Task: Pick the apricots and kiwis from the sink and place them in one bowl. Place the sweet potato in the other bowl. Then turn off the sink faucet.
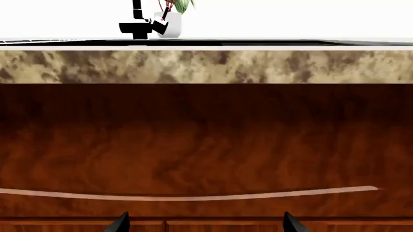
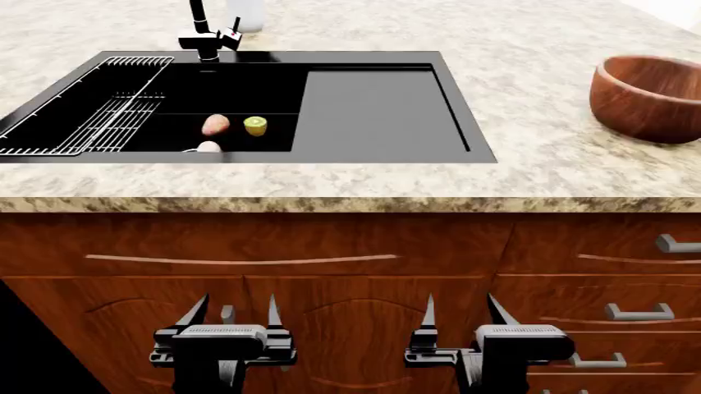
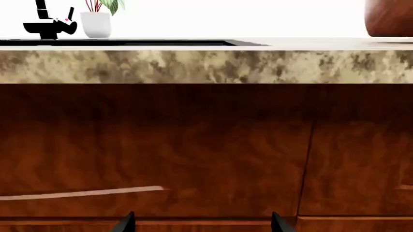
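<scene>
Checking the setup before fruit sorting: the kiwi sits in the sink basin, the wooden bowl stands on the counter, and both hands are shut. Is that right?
Not quite: the head view shows the left hand and right hand open, fingers apart, low in front of the cabinet. The rest holds: the kiwi lies in the sink basin and the wooden bowl stands on the counter.

Large black rectangular sink (image 2: 378, 115) sat at the worktop's left, tall slim black faucet (image 2: 203, 37) behind it, pinkish-orange apricot (image 2: 216, 125) left of yellow-green kiwi (image 2: 255, 125) inside, round reddish-brown wooden bowl (image 2: 648, 97) near the right edge.
</scene>
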